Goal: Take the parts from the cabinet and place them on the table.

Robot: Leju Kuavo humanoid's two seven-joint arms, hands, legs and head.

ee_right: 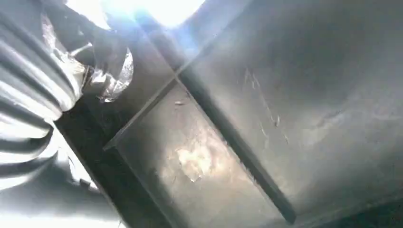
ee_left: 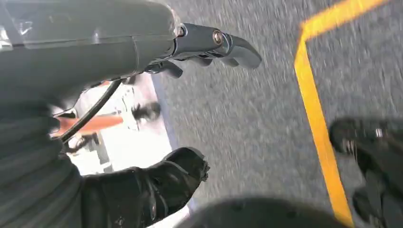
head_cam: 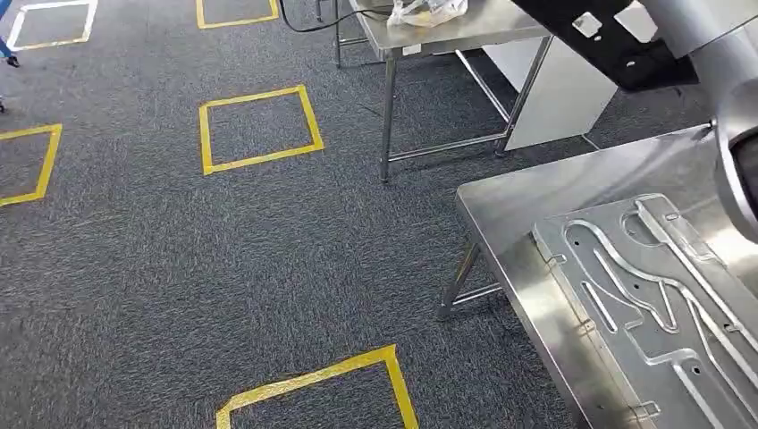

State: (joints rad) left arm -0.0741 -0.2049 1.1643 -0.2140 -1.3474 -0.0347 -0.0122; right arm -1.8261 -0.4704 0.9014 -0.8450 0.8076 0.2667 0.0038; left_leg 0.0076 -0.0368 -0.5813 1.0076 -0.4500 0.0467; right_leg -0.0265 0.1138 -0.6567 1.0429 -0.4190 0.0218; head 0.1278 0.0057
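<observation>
A flat black part (head_cam: 608, 40) with pale cut-outs hangs at the top right of the head view, against my silver right arm (head_cam: 715, 36). In the right wrist view its dark ribbed surface (ee_right: 266, 104) lies close before my right hand (ee_right: 102, 57), which grips its edge; the fingers are mostly hidden. A silver stamped part (head_cam: 652, 295) with raised channels lies flat on the steel table (head_cam: 527, 206) at the lower right. My left hand (ee_left: 199, 47) hangs over the carpet, fingers apart, holding nothing.
A second steel table (head_cam: 465, 31) with a clear plastic bag (head_cam: 427, 11) stands behind, beside a white cabinet side (head_cam: 554, 89). Yellow tape squares (head_cam: 259, 128) mark the grey carpet; another square (head_cam: 313, 380) lies near the table's front leg.
</observation>
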